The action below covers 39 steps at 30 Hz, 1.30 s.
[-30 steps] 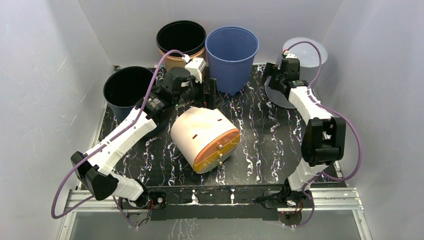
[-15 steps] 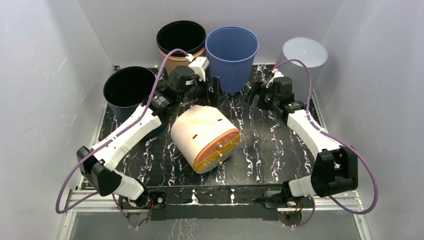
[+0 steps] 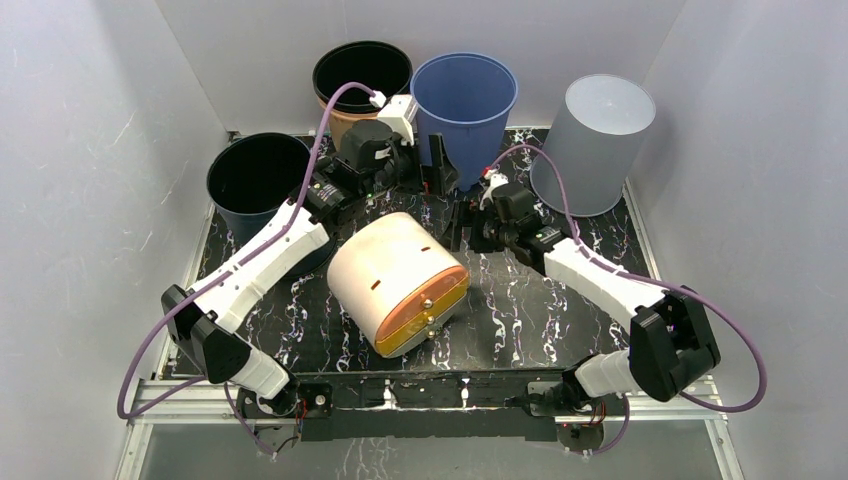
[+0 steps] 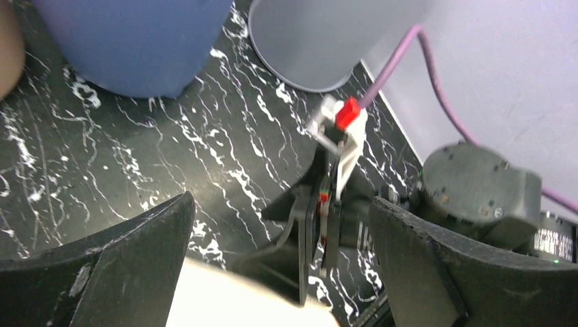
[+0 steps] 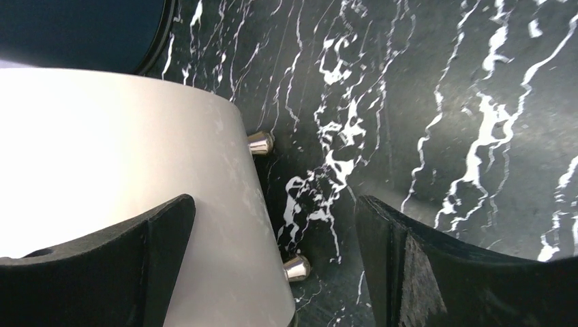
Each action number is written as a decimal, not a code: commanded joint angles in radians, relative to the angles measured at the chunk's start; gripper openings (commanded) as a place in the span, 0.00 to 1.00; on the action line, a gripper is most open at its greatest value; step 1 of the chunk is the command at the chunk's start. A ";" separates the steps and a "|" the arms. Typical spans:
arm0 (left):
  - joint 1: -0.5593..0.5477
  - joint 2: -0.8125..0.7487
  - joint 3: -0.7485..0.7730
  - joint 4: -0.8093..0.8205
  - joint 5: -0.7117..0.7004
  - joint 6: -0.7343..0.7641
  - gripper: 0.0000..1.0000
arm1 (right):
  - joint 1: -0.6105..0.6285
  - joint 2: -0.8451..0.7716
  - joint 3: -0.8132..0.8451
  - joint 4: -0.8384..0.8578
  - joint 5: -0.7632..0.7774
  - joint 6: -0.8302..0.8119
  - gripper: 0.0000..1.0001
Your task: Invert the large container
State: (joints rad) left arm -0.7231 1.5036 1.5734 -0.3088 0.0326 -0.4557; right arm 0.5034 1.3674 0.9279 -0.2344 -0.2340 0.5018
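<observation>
I see the large container (image 3: 398, 283) lying on its side in the middle of the table (image 3: 530, 300), its orange footed end toward the arm bases. My left arm reaches diagonally past its far side, with the left gripper (image 3: 428, 172) spread fully wide and empty beside the blue bucket (image 3: 465, 110). My right arm stretches low toward centre. The right gripper (image 3: 458, 228) gapes wide at the container's far right edge, gripping nothing.

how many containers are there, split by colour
black pots: 2
brown pot: 1
blue pot: 1
grey pot: 1
cream container, lying on its side: 1
total: 6
</observation>
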 commanded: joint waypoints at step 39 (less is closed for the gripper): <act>0.165 0.467 0.552 -0.089 -0.332 -0.398 0.98 | -0.160 -0.254 0.169 -0.280 0.527 -0.086 0.96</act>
State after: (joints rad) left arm -0.5541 1.9862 2.0762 -0.4488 -0.2993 -0.8051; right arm 0.3511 1.1507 1.0718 -0.5293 0.2718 0.4202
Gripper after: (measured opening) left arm 0.983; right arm 0.961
